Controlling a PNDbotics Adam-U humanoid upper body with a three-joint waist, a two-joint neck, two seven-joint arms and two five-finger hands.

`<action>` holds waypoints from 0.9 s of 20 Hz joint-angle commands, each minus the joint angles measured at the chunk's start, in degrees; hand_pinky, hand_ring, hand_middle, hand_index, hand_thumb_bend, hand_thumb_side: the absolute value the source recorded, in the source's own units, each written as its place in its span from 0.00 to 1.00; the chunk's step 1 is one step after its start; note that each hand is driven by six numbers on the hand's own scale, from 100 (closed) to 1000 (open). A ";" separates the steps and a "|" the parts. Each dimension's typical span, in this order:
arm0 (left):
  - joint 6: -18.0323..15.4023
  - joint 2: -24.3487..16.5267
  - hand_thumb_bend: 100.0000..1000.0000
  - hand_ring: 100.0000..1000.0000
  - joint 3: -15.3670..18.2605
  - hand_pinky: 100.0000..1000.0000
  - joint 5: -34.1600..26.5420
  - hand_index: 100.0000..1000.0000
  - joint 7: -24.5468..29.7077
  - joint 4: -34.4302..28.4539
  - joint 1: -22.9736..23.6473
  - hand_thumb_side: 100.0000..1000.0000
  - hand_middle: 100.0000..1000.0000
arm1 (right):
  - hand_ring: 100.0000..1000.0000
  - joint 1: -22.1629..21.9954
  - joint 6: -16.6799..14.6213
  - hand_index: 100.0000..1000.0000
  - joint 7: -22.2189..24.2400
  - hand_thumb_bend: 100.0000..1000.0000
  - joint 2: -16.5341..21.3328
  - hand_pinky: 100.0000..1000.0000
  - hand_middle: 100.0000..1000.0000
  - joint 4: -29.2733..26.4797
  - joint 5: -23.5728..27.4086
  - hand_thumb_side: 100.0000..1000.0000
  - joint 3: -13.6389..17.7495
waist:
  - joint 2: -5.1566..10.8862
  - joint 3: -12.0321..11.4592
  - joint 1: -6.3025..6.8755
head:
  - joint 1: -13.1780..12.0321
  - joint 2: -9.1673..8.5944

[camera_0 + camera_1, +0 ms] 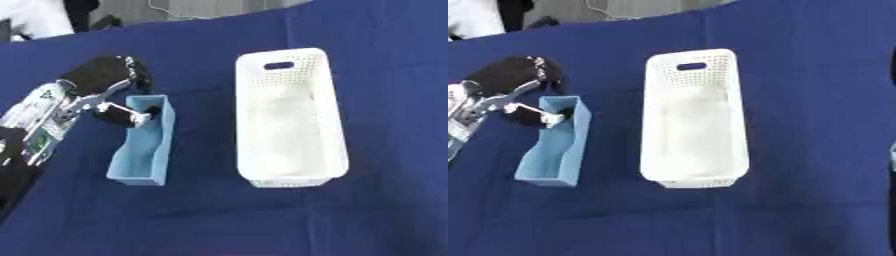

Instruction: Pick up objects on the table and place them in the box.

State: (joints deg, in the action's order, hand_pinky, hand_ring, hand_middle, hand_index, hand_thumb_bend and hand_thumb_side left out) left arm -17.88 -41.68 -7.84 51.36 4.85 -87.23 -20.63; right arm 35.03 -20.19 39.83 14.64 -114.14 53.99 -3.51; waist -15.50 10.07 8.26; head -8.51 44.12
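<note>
Blue cloth covers the surface (385,220), and on it lie two containers side by side: a light-blue tray (143,150) on the left and a white perforated box (289,120) near the middle, apart from each other. The left hand (105,87) is at the far end of the tray, its thumb reaching inside and the other fingers (131,114) beyond the end wall; whether the hold is complete cannot be told, since the black palm hides part of it. The tray rests on the cloth, its near end down, and looks empty. The box looks empty too, with a slot handle at its far end. Only a sliver of the right hand shows, at the right edge of the right eye view. By my reading this is the grasp step: the tray is being taken but not yet lifted. The next move calls for closing the grip, raising the tray clear of the cloth, carrying it to the right over the box's near wall, and lowering it lengthwise, since tray and box are both long and narrow and need to line up.
</note>
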 commanded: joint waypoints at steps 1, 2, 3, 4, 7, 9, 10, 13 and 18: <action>-0.79 -0.80 0.22 0.32 0.67 0.11 0.02 0.47 -0.36 0.35 -0.36 0.36 0.35 | 0.64 1.20 0.17 0.72 -0.48 0.00 0.04 0.51 0.67 -0.45 0.30 0.67 0.09 | 0.69 0.23 0.06 | 0.76 0.00; -0.87 -0.71 0.20 0.32 0.66 0.11 -0.17 0.47 -0.44 0.54 -0.31 0.36 0.35 | 0.64 1.24 0.23 0.72 -0.59 0.00 0.05 0.51 0.67 -0.45 0.30 0.67 0.10 | 0.65 0.39 0.18 | 0.71 0.00; -0.90 -0.52 0.17 0.31 0.64 0.11 -0.38 0.47 -0.54 0.71 -0.19 0.36 0.35 | 0.64 1.26 0.31 0.72 -0.68 0.00 0.06 0.51 0.67 -0.45 0.27 0.67 0.11 | 0.57 0.60 0.35 | 0.57 0.00; -0.92 -0.35 0.16 0.32 0.60 0.11 -0.56 0.47 -0.61 0.86 -0.08 0.36 0.35 | 0.64 1.29 0.38 0.72 -0.74 0.00 0.08 0.51 0.67 -0.45 0.23 0.67 0.12 | 0.52 0.74 0.47 | 0.46 0.00; -1.16 0.06 0.14 0.33 0.18 0.12 -1.10 0.48 -0.45 1.30 0.52 0.44 0.36 | 0.64 1.43 0.52 0.72 -0.80 0.00 0.19 0.51 0.67 -0.45 0.12 0.67 0.10 | 0.19 1.23 0.90 | -0.63 0.00; -1.23 0.10 0.07 0.32 0.03 0.11 -1.46 0.48 -0.33 1.54 0.84 0.41 0.36 | 0.63 1.47 0.57 0.72 -0.85 0.00 0.26 0.51 0.66 -0.45 0.04 0.68 0.13 | 0.08 1.40 1.06 | -1.12 0.00; -1.16 0.10 0.07 0.32 -0.04 0.11 -1.67 0.48 -0.29 1.74 1.13 0.41 0.36 | 0.63 1.50 0.60 0.72 -0.91 0.00 0.27 0.51 0.66 -0.45 0.03 0.68 0.13 | 0.02 1.50 1.15 | -1.38 0.00; -0.57 0.35 0.00 0.19 -0.28 0.00 -2.21 0.47 0.29 2.53 2.01 0.15 0.29 | 0.63 1.55 0.69 0.72 -1.02 0.00 0.30 0.50 0.66 -0.45 0.02 0.68 0.13 | -0.09 1.43 1.24 | -2.18 0.00; 0.21 1.49 0.00 0.00 0.22 0.00 -3.69 0.38 -1.16 2.40 3.09 0.15 0.09 | 0.59 1.53 1.10 0.71 -1.16 0.00 0.35 0.48 0.62 -0.45 -0.64 0.67 0.18 | -0.26 1.14 1.21 | -3.10 0.00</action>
State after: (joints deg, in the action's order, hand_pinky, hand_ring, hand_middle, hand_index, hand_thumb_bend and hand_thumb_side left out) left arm -17.90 -39.66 -7.88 48.01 4.04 -84.95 -18.06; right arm 35.80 -19.23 38.82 14.66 -114.14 53.67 -3.50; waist -16.35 11.33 9.76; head -10.75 44.12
